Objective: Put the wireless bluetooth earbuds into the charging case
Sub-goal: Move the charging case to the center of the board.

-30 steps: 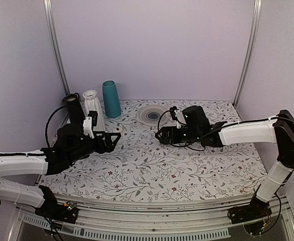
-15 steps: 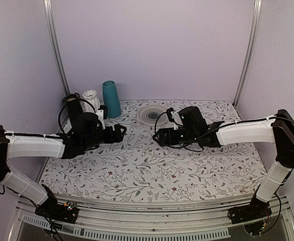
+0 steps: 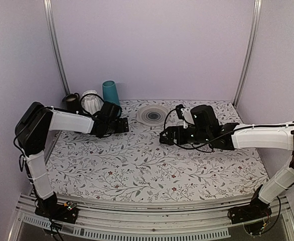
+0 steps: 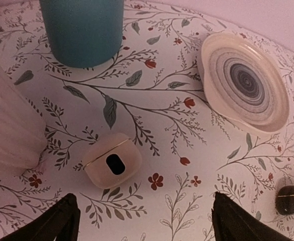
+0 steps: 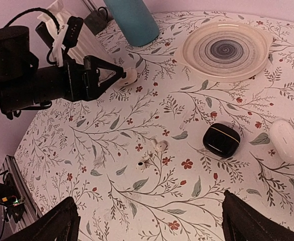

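Left gripper [image 4: 146, 221], jaws wide and empty, should centre over the charging case [image 4: 112, 163], just beside the ribbed vase [image 4: 6, 125] and seemingly closed; right gripper [image 5: 154, 226] hangs wide, empty, above the earbuds [image 5: 159, 145]

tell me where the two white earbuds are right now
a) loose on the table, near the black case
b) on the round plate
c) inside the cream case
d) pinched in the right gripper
a: in the right wrist view the earbuds lie bare on the table, a little to the left of the black case, with nothing holding them.
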Controlling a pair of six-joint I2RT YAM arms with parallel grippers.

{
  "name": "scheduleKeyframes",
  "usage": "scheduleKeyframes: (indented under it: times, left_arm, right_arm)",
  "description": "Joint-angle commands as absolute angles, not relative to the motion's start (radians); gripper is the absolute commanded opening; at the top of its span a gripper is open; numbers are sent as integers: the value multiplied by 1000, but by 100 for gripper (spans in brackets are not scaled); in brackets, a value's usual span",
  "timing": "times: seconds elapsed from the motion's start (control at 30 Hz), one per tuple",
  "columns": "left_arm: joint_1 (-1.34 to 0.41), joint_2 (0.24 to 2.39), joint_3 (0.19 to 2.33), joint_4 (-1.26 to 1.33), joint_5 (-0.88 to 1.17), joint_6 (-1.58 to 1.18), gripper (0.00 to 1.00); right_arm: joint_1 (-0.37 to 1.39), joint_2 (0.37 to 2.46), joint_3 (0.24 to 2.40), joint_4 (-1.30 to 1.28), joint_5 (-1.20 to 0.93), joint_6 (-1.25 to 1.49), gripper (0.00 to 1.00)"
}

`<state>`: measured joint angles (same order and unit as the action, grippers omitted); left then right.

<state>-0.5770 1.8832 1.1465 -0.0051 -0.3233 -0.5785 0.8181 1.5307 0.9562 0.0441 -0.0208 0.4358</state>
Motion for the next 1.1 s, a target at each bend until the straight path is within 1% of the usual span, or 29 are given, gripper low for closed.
scheduleKeyframes:
  times: [0.0,0.17,0.4,0.6,0.67,0.77,0.9,1.0,1.07]
  left_arm:
    - [-552,1988,1245,-81,-369,-612,92]
    - [-535,2095,1334,-130,-391,-656,92]
    - [-508,2188,1409,-163,-386,-696,94]
    - [-495,2234,1430,-169,-388,-697,90]
    - [-494,2246,1431,-168,-385,-692,84]
    - [-494,2249,1419,-153,-371,-678,70]
    - [-500,2218,1369,-98,-351,-649,54]
    - [-507,2192,1344,-78,-336,-619,46]
    - [-521,2166,1319,-60,-336,-592,44]
  right_arm:
    - [823,1474,916,35,19,448,99]
    - [823,1449,896,41,22,454,99]
    - [823,1433,892,29,26,456,99]
    - [823,1407,879,27,31,459,99]
    - [823,1401,877,22,35,460,99]
    - [822,1389,868,26,41,464,99]
    - [822,1391,862,30,35,466,99]
    - [824,1398,867,29,35,465,99]
    - [823,1400,867,34,37,465,99]
